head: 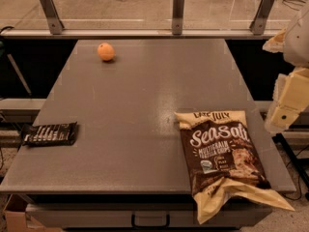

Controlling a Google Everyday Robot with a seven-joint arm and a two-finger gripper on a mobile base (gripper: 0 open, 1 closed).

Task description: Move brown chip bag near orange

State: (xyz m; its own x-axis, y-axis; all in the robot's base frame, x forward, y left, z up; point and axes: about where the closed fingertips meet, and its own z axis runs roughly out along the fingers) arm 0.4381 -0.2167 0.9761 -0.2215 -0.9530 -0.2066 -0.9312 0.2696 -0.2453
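The brown chip bag lies flat at the table's front right, its cream bottom end hanging over the front edge. The orange sits at the far left of the table, well apart from the bag. My gripper is a pale cream shape at the right edge of the camera view, just beyond the table's right side, above and to the right of the bag and not touching it. It holds nothing that I can see.
A small flat black snack-bar wrapper lies at the table's left edge. The grey table has a railing with metal posts behind it. A drawer handle shows below the front edge.
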